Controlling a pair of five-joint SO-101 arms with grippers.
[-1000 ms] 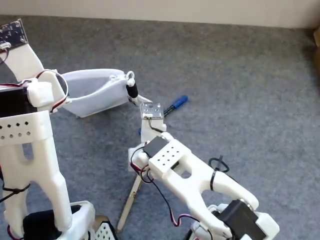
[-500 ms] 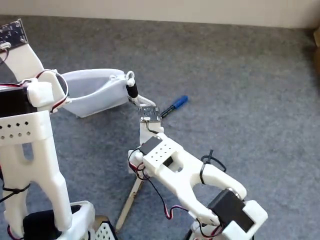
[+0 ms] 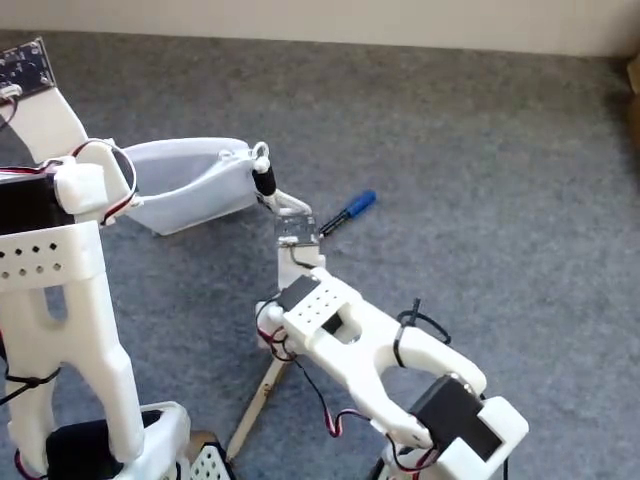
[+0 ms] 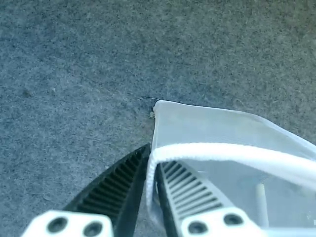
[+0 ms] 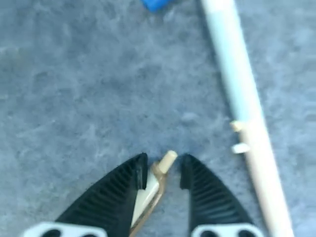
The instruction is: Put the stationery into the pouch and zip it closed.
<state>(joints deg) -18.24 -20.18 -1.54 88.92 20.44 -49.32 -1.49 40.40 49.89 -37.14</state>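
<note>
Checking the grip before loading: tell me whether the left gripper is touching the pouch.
Touching. The left wrist view shows the left gripper clamped on the rim of the pouch, with no gap between them.

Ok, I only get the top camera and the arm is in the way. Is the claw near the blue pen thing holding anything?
Observer: Not gripping yet. Its own wrist view shows the right gripper open, with a tan stick sitting between its jaws.
Operator: And the other claw, by the pouch?
Observer: The left gripper is shut on the pouch, pinching its white rim.
</note>
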